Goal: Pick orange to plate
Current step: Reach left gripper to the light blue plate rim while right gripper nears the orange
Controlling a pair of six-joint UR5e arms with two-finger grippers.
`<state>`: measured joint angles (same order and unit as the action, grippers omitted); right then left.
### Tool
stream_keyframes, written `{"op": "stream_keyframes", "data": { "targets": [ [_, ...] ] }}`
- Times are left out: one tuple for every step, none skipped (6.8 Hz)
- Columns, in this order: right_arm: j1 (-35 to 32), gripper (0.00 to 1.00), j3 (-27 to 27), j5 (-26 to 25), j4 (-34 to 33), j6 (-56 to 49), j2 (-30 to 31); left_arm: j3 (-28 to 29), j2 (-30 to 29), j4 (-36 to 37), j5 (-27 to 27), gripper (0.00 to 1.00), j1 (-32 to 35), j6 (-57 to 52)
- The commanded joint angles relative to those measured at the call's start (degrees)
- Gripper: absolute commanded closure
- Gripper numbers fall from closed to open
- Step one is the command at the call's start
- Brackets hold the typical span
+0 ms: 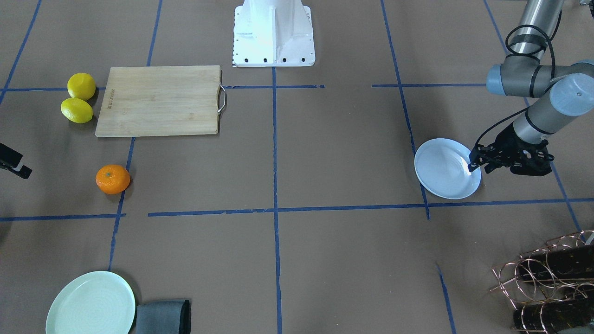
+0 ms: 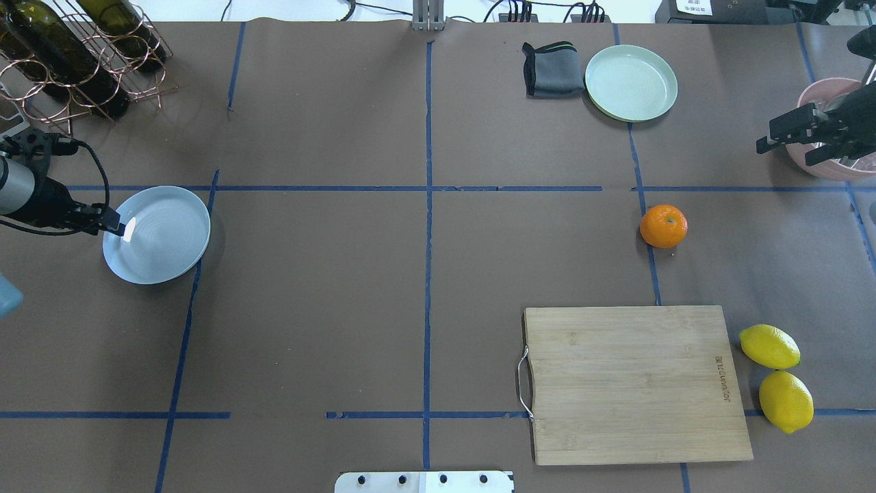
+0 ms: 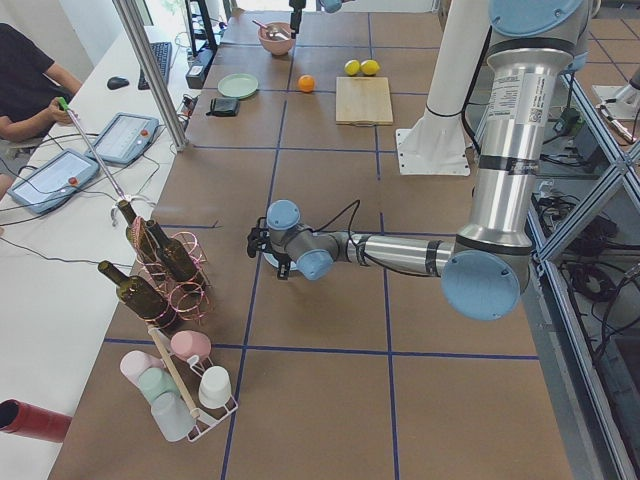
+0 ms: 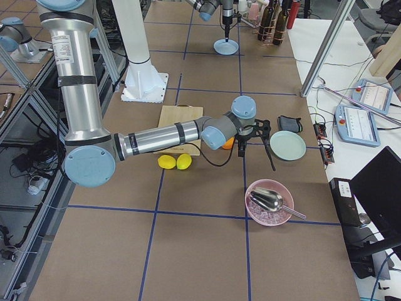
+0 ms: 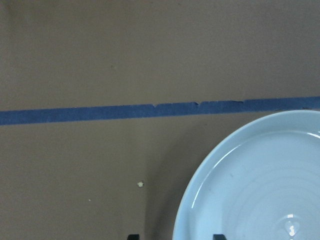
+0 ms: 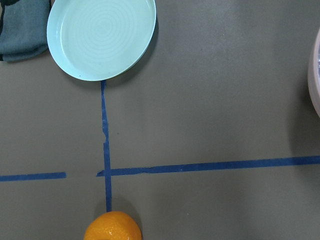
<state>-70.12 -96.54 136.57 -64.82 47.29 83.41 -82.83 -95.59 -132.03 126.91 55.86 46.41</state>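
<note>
The orange (image 2: 663,226) lies on the brown table on a blue tape line, just beyond the cutting board; it also shows at the bottom edge of the right wrist view (image 6: 112,227). My right gripper (image 2: 786,147) hovers open and empty to the orange's right, over bare table just short of the pink bowl. Far across the table lies the pale bluish-white plate (image 2: 161,236), empty. My left gripper (image 2: 120,228) is low at its outer rim, half open and closing. In the left wrist view the plate's rim (image 5: 200,190) runs between the two fingertips (image 5: 133,236).
A mint-green plate (image 2: 631,82) and a folded grey cloth (image 2: 551,68) lie at the far edge. A wooden cutting board (image 2: 633,383) with two lemons (image 2: 769,346) beside it is near the base. A pink bowl (image 2: 821,92) and a bottle rack (image 2: 75,48) stand at the ends.
</note>
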Motion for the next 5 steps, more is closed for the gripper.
{"op": "stream_keyframes", "data": {
  "targets": [
    [0.9,0.0,-1.1,-0.8,0.0,1.8,0.0,0.1,0.0,-0.2,0.0,0.48,-0.3,0.0],
    [1.0,0.0,-1.1,-0.8,0.0,1.8,0.0,0.3,0.0,-0.2,0.0,0.54,-0.5,0.0],
    [1.0,0.0,-1.1,-1.1,0.0,1.8,0.0,0.2,0.0,-0.2,0.0,0.73,-0.5,0.0],
    [1.2,0.0,-1.1,-1.2,0.0,1.8,0.0,0.3,0.0,-0.2,0.0,0.91,-0.5,-0.1],
    [1.4,0.0,-1.1,-1.6,0.0,1.8,0.0,0.3,0.1,-0.2,0.1,1.0,-0.5,-0.3]
  ]
}}
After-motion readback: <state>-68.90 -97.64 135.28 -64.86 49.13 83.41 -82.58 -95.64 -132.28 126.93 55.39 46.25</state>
